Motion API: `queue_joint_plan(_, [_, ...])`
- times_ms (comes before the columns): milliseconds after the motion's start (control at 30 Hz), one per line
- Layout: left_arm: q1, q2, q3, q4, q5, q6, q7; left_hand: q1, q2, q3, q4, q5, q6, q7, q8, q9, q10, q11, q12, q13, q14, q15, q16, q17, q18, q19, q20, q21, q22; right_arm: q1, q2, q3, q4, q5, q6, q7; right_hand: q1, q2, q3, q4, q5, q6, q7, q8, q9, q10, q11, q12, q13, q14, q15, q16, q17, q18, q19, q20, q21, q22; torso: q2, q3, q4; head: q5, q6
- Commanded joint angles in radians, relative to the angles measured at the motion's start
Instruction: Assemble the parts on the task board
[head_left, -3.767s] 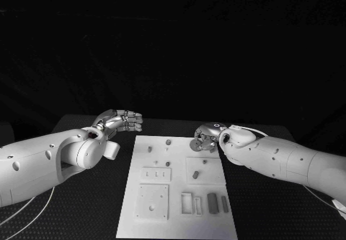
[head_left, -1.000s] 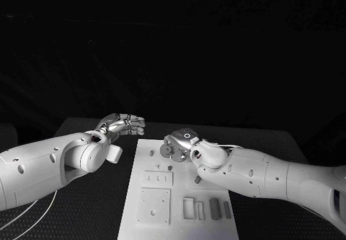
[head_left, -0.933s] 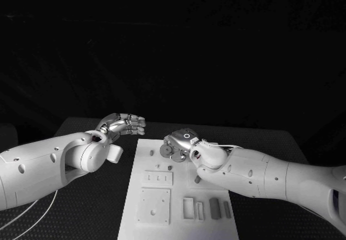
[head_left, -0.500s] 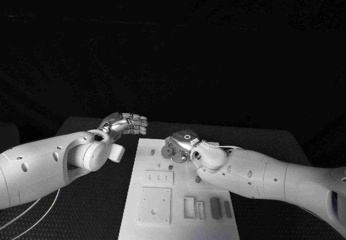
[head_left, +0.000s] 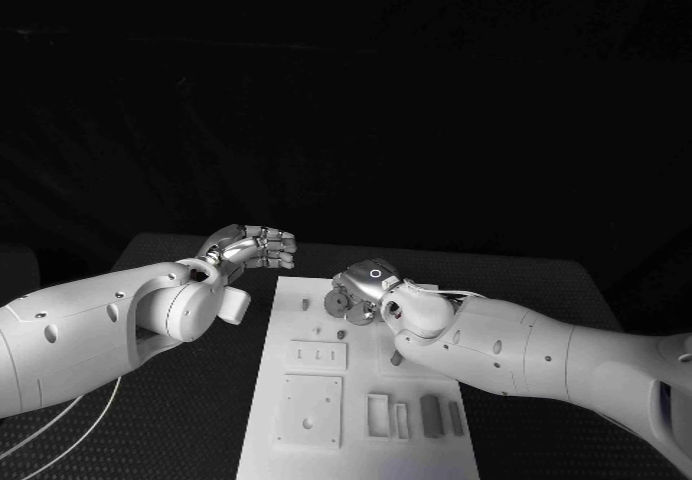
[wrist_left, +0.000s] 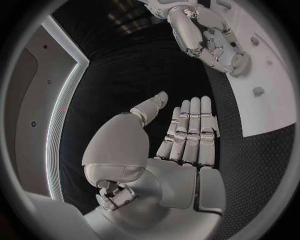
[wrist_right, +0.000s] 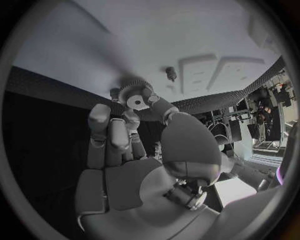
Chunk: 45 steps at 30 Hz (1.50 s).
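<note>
The white task board (head_left: 361, 440) lies lengthwise in the middle of the table. My right hand (head_left: 369, 289) hovers over its far end and pinches a grey toothed gear (head_left: 336, 303) at its fingertips. In the right wrist view the gear (wrist_right: 134, 95) hangs just above the board (wrist_right: 187, 30), close to a small upright peg (wrist_right: 170, 74). My left hand (head_left: 254, 246) floats beside the board's far left corner and holds nothing. The left wrist view shows the left hand (wrist_left: 187, 135) with its fingers stretched out side by side and the thumb apart.
Nearer me the board carries a square plate (head_left: 309, 405), a small slotted plate (head_left: 316, 352) and dark bars (head_left: 427, 409) beside rectangular slots. A small peg (head_left: 304, 304) stands at the far left. Black table (head_left: 188, 420) flanks both sides.
Since the oldest frame my right hand has carried the gear leftward from the board's far right edge to above its far middle. In the last second it barely shifted. The left hand stays put.
</note>
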Motion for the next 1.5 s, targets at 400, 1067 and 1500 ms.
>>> queue_joint_plan(400, [0.002,0.002,0.001,0.002,-0.002,0.007,0.005,-0.003,-0.002,-0.002,0.005,-0.004,-0.005,0.000,-0.004,0.002,0.001,-0.003,-0.007,0.002,0.001,0.003,-0.005,0.002,0.004,-0.004,0.002,-0.007,0.001,-0.001,0.007,-0.001,-0.007,0.021,0.021,-0.003,0.000,-0.025,0.006,0.012,0.002,0.016,0.059,-0.045,-0.019,-0.010,0.026,0.002,-0.009,-0.013,0.018,-0.008,-0.014,0.069,-0.002,-0.010,-0.006,0.012,0.000,0.0000,-0.0004,0.001,-0.001])
queue_joint_plan(1067, [0.002,0.000,0.001,-0.001,-0.002,0.004,0.006,-0.003,0.005,0.001,0.008,-0.004,-0.006,0.001,-0.005,0.002,0.000,-0.002,-0.009,0.003,0.001,0.003,-0.009,0.006,0.003,-0.004,0.002,-0.009,0.002,-0.001,-0.012,-0.001,0.010,0.062,0.016,0.007,-0.002,-0.037,0.005,0.025,0.002,-0.055,0.069,-0.082,-0.033,-0.018,0.036,0.007,-0.015,-0.015,0.028,-0.010,-0.018,0.069,-0.001,-0.009,-0.008,0.012,0.000,0.0007,-0.0009,0.003,-0.004])
queue_joint_plan(1500, [0.002,-0.016,0.001,-0.003,-0.002,0.004,0.009,-0.002,0.004,0.001,0.007,-0.004,-0.006,0.001,-0.005,0.003,0.001,-0.002,-0.009,0.003,0.001,0.003,-0.010,0.007,0.004,-0.004,0.002,-0.010,0.003,0.031,-0.172,0.034,0.115,0.379,-0.049,0.277,0.005,-0.034,0.006,0.025,0.002,-0.034,0.076,-0.069,-0.026,-0.022,0.042,0.013,-0.017,-0.017,0.034,-0.010,-0.021,0.069,-0.002,-0.010,-0.009,0.012,-0.002,0.0019,-0.0092,0.001,0.007])
